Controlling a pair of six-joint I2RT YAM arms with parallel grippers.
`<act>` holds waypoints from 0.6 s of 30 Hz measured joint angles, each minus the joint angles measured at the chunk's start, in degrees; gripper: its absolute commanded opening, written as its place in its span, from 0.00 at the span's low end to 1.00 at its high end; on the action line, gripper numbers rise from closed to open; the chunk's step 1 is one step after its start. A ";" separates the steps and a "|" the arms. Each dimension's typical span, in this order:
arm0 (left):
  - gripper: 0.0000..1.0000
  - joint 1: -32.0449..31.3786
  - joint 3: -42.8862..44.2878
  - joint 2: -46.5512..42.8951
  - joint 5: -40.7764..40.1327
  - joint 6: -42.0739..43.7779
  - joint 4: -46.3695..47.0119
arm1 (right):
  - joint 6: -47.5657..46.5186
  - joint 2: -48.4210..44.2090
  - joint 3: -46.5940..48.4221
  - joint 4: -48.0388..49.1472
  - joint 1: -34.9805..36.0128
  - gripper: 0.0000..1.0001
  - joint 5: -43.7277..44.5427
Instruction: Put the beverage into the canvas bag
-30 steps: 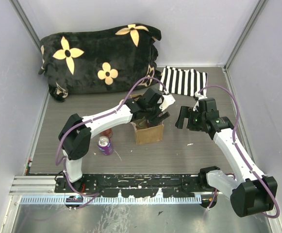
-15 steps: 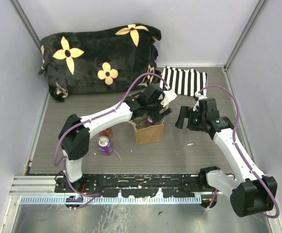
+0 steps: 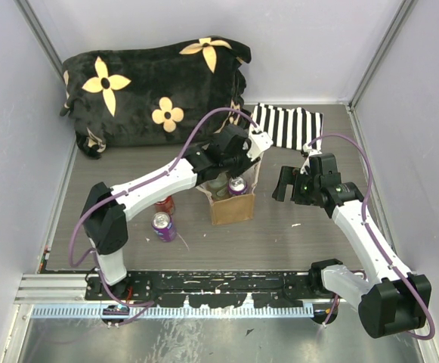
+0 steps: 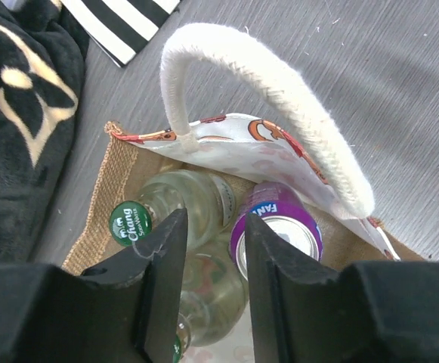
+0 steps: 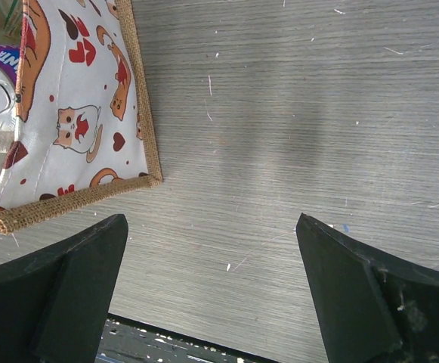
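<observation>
The canvas bag (image 3: 232,209) stands mid-table, tan with a cream looped handle (image 4: 279,83) and a cat-printed right side. Inside it a purple beverage can (image 4: 279,227) stands upright beside glass bottles, one with a green cap (image 4: 131,223). My left gripper (image 4: 215,221) hovers just above the bag's mouth (image 3: 233,162), jaws partly apart with nothing between them. To the right of the bag my right gripper (image 5: 211,219) hangs wide open over bare table (image 3: 285,184). Another purple can (image 3: 163,225) and a red can (image 3: 165,204) sit on the table left of the bag.
A black blanket with cream flowers (image 3: 151,91) fills the back left. A black-and-white striped cloth (image 3: 285,126) lies behind the bag. Grey walls close in both sides, and a metal rail (image 3: 166,286) runs along the near edge.
My left gripper has lifted away from the bag's opening toward the back, leaving the purple can standing inside, and its jaws have narrowed. The right arm has not moved.
</observation>
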 measured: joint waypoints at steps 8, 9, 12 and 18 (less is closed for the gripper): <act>0.09 -0.04 -0.50 -1.22 0.28 -0.17 -0.42 | 0.00 0.00 -0.09 0.00 0.00 1.00 -0.04; 0.09 -0.11 -0.50 -1.46 0.57 -0.17 -0.85 | -0.02 0.00 -0.09 0.00 0.00 1.00 -0.04; 0.07 -0.68 -1.60 -2.75 1.73 -0.17 -2.01 | 0.00 0.00 -0.09 0.00 0.00 1.00 -0.04; 0.07 -2.64 -5.53 -3.93 4.02 -0.39 -4.04 | -0.02 0.00 -0.11 0.00 0.00 1.00 -0.04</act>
